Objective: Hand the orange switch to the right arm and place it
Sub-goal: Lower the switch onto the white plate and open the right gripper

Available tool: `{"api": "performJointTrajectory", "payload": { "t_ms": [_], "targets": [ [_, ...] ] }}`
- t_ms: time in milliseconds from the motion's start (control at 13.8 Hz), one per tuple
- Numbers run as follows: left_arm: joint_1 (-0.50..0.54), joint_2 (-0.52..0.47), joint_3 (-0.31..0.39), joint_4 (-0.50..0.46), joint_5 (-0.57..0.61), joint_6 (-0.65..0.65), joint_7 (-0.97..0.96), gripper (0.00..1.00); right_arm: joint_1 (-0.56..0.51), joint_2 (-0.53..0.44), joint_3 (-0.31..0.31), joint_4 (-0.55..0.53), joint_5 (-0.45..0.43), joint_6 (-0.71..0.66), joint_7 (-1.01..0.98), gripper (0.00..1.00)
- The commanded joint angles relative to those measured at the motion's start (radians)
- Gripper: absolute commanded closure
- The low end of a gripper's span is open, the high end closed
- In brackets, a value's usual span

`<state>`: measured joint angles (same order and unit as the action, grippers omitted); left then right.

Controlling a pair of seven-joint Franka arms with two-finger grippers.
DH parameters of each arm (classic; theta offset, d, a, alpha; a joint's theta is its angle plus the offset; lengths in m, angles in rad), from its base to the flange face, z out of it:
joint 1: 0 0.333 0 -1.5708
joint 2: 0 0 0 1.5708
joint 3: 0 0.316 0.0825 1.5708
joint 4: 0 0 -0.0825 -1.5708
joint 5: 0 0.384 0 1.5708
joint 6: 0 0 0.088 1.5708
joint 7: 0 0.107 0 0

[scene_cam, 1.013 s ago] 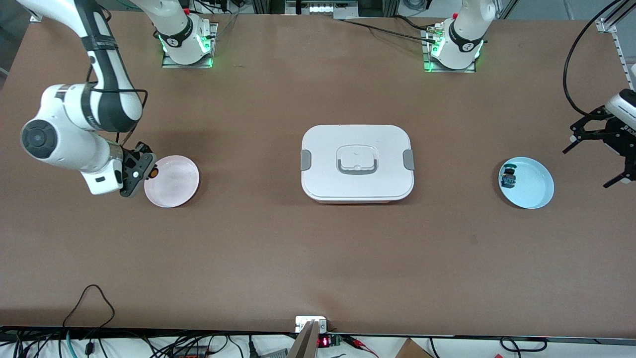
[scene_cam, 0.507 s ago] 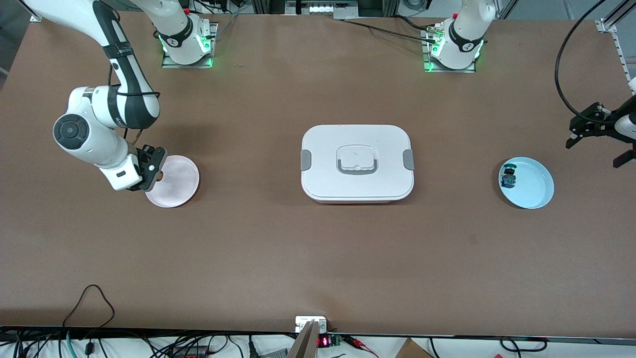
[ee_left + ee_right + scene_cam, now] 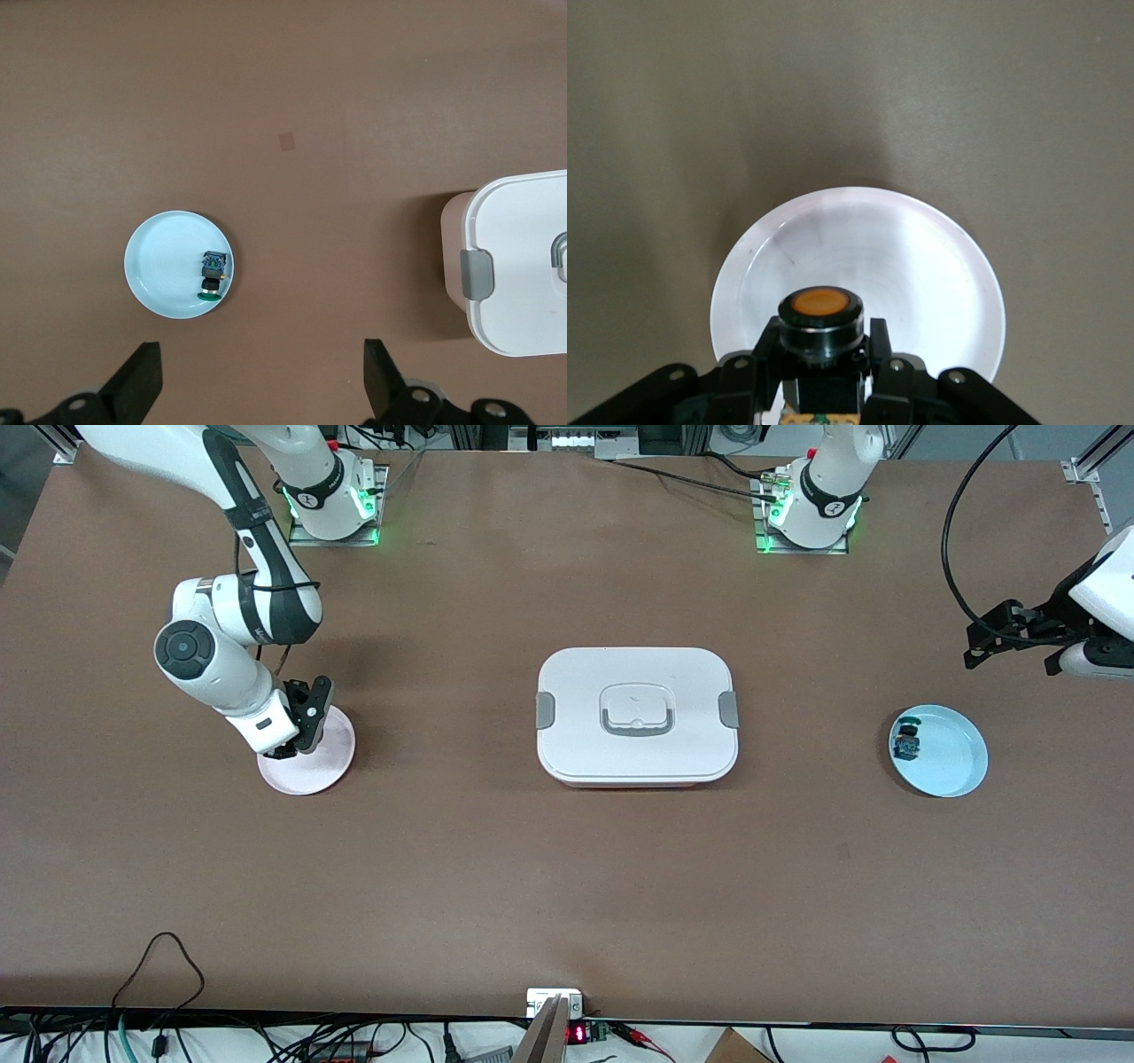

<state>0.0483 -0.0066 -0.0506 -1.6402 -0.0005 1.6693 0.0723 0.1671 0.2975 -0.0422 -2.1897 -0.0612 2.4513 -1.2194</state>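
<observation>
My right gripper [image 3: 819, 345] is shut on the orange switch [image 3: 819, 305], gripping its black barrel with the orange round face pointing outward. It holds the switch low over the pink plate [image 3: 921, 266], above the rim nearest the right arm's end of the table. In the front view the right gripper [image 3: 301, 731] hides the switch over the pink plate [image 3: 328, 766]. My left gripper [image 3: 1010, 651] is open and empty in the air, over the table beside the blue plate [image 3: 952, 766]; its fingers [image 3: 133, 390] spread wide.
A small blue-and-black part [image 3: 906, 742] lies in the blue plate [image 3: 164, 266] by its rim, also seen in the left wrist view [image 3: 213, 274]. A white lidded box [image 3: 636, 713] with grey latches stands mid-table, between the two plates.
My right gripper has swung with the switch from beside the pink plate to over its rim. My left gripper has turned and shifted toward the table's middle, beside the blue plate.
</observation>
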Motion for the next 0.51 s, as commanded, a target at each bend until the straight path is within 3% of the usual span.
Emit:
{"api": "performJointTrajectory", "payload": {
  "t_ms": [0,434],
  "targets": [
    [-0.007,0.014,-0.064,0.019,0.025,-0.019,-0.032,0.0,-0.004,0.014,-0.004,-0.015,-0.015,0.049,-0.051,1.0],
    [0.01,0.019,-0.057,0.017,0.011,-0.04,-0.195,0.0,-0.037,0.055,-0.008,-0.024,-0.015,0.118,-0.127,1.0]
  ]
}}
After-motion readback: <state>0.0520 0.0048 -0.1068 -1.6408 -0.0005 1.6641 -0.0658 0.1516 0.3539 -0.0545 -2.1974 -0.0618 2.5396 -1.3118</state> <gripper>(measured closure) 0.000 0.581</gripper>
